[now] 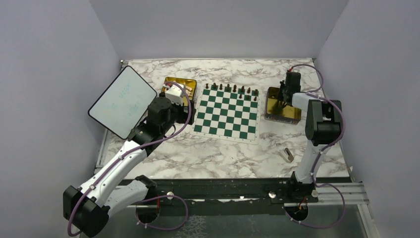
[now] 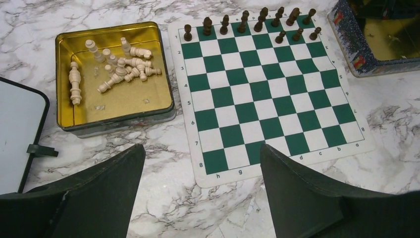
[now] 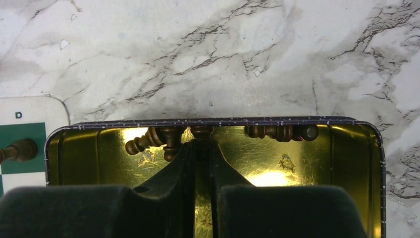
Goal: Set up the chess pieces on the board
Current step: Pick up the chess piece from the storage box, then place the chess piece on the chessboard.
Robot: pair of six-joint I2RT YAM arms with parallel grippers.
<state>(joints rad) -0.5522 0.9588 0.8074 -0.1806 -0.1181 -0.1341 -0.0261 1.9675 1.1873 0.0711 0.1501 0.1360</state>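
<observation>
The green-and-white board [image 1: 227,111] lies mid-table, with dark chess pieces [image 1: 233,89] standing along its far edge. In the left wrist view those dark pieces [image 2: 245,22] fill the back row of the board [image 2: 267,94], and a few stand in the second row. Cream pieces [image 2: 119,67] lie tumbled in a gold tray [image 2: 64,124]. My left gripper [image 2: 200,151] hangs open over the marble by the board's corner, holding nothing. My right gripper [image 3: 201,141] is down inside the other gold tray [image 3: 213,120], shut on a dark piece; other dark pieces [image 3: 280,132] lie along the tray's far wall.
A white tablet [image 1: 121,101] leans at the left, close to my left arm. A small grey block [image 1: 287,154] lies on the marble near the right arm's base. The right tray [image 1: 270,116] sits just off the board's right edge.
</observation>
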